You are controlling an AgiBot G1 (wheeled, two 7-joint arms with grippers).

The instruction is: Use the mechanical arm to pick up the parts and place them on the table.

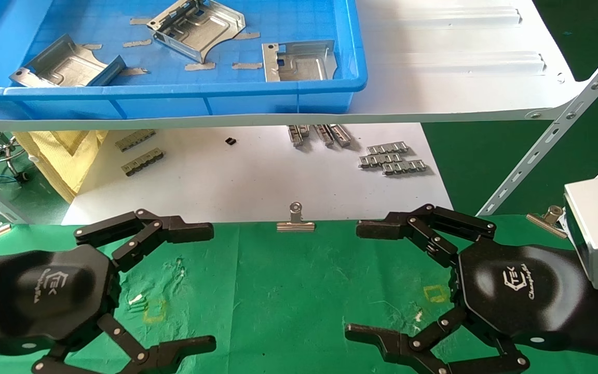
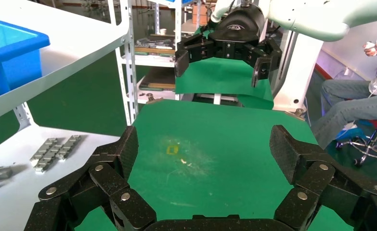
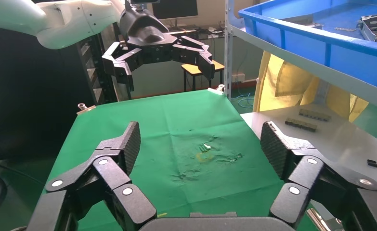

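Three silvery stamped sheet-metal parts lie in the blue plastic tray (image 1: 278, 98) on the white shelf board (image 1: 460, 78) — one at the tray's left (image 1: 68, 65), one near the middle at the back (image 1: 198, 28), one toward the right (image 1: 299, 61). Each is a roughly rectangular plate with embossed channels, bent-up edge flanges and small cut-outs; the middle and right ones show a curved notch along one edge. They are well apart from each other, with small grey strips of tape scattered between them on the tray floor. Below the shelf, the wide worktop of wrinkled bright green cloth (image 1: 288, 291) carries small yellow square outlines, and a silver binder clip (image 1: 295, 221) grips its far edge. Both glossy black tools hover high over this cloth, facing each other: the left tool (image 1: 211, 285) on the left and the right tool (image 1: 353, 278) on the right, each with its jointed linkage fingers spread wide and nothing between them. On the lower white board behind the cloth lie small grey ridged strips (image 1: 392, 158).
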